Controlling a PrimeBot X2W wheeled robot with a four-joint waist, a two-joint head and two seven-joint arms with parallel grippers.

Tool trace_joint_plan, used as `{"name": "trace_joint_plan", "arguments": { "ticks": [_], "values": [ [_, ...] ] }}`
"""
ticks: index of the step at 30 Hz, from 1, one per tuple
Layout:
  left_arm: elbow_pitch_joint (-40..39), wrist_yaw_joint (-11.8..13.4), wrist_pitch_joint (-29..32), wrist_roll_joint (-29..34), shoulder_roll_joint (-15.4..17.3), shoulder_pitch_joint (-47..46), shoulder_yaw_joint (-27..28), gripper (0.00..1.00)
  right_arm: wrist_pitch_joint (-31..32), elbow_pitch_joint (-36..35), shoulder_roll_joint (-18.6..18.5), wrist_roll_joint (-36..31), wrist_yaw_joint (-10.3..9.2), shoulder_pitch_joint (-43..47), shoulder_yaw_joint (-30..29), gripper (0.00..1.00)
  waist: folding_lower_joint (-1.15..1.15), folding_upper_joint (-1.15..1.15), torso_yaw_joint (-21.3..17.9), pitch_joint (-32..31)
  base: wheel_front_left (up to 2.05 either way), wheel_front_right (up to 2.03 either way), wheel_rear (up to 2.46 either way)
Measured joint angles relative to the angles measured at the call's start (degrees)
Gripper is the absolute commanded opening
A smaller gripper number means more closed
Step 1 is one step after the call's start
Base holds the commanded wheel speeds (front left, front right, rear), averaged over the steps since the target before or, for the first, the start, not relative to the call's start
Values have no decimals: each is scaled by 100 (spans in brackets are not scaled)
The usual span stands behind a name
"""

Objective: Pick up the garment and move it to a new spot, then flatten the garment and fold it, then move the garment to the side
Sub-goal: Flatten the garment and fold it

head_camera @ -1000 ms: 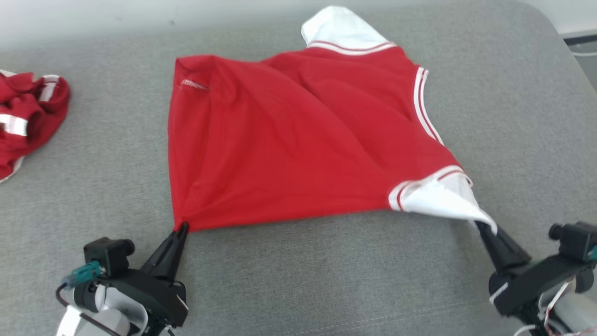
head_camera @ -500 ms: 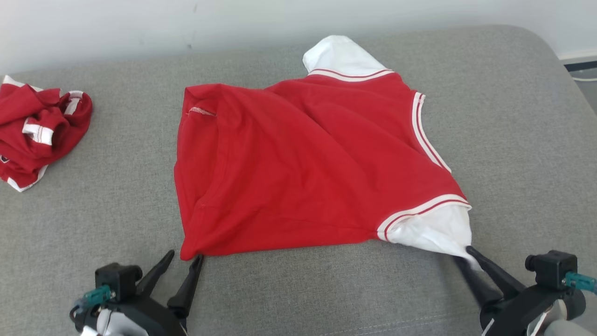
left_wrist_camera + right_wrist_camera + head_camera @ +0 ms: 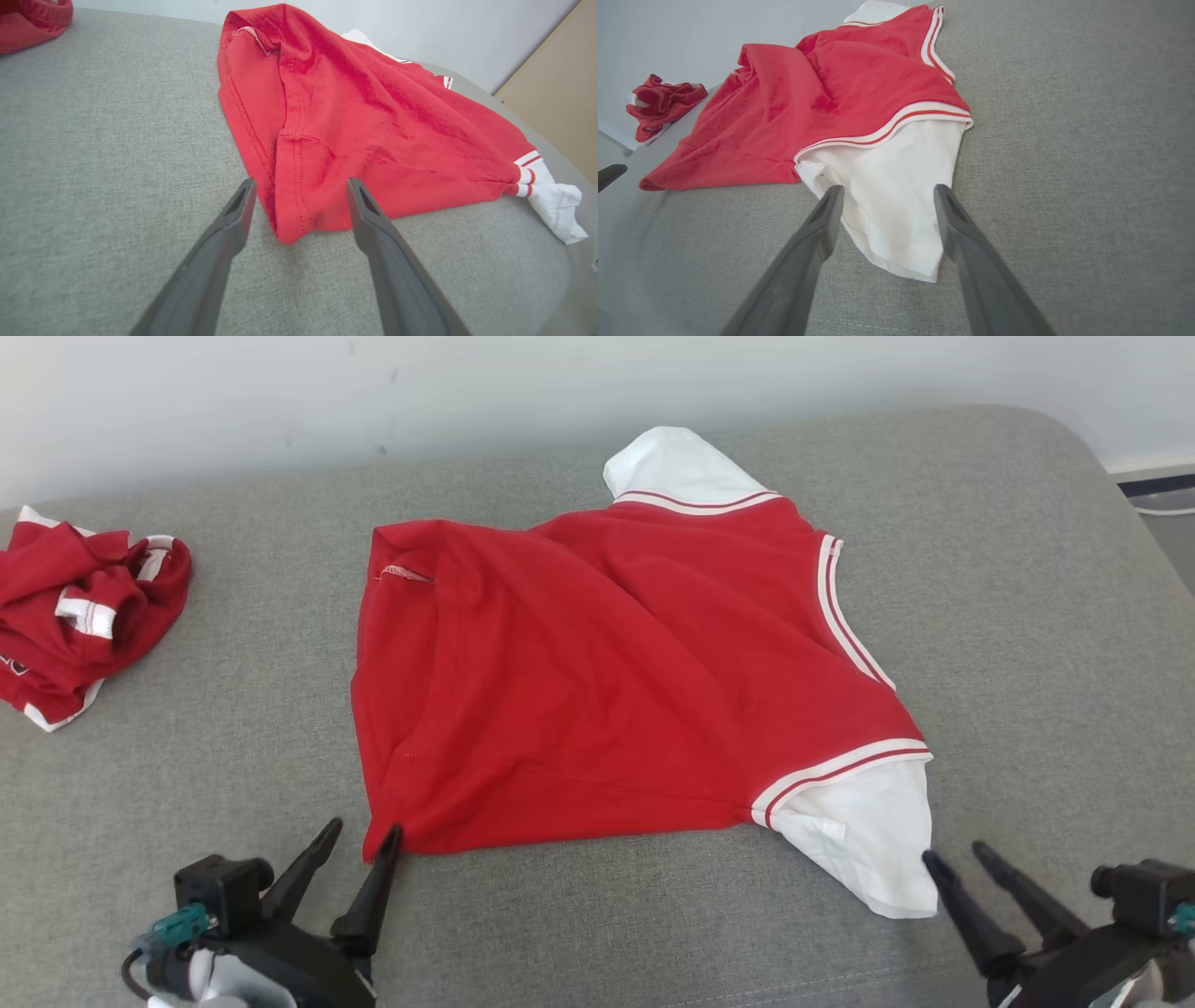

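Observation:
The garment (image 3: 616, 681) is a red shirt with white sleeves and red-and-white striped trim, lying spread on the grey cushion (image 3: 233, 737). My left gripper (image 3: 362, 824) stands open at the shirt's near left corner (image 3: 289, 228), which lies loose between the fingers. My right gripper (image 3: 954, 852) is open beside the near white sleeve (image 3: 864, 845); the sleeve's end (image 3: 901, 242) rests on the cushion just left of its fingers. The far white sleeve (image 3: 677, 467) points away at the back.
A second red garment (image 3: 79, 607) lies crumpled at the cushion's far left, also in the right wrist view (image 3: 663, 105). A pale wall (image 3: 467, 392) runs behind. The cushion's rounded right edge (image 3: 1134, 513) drops off to the floor.
Both grippers have let go of the shirt and now stand open; the shirt has settled flat. The right gripper has drawn back off the sleeve. The head camera has tilted, shifting the whole picture.

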Motion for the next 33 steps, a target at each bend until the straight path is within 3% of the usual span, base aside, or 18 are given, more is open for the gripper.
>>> {"name": "trace_joint_plan", "arguments": {
  "ticks": [13, 33],
  "values": [
    [-70, 104, -1, 151, -140, -425, 132, 100, -1, -127, 412, -162, 0, -15, -532, 100, 0, 0, -213, 94, 0, 0, 0],
    [1051, 51, 583, 27, -100, -1078, 88, 100, -1, 13, 797, -497, 0, -144, -655, 100, 1, 1, -653, 463, 0, 0, 0]
  ]
}}
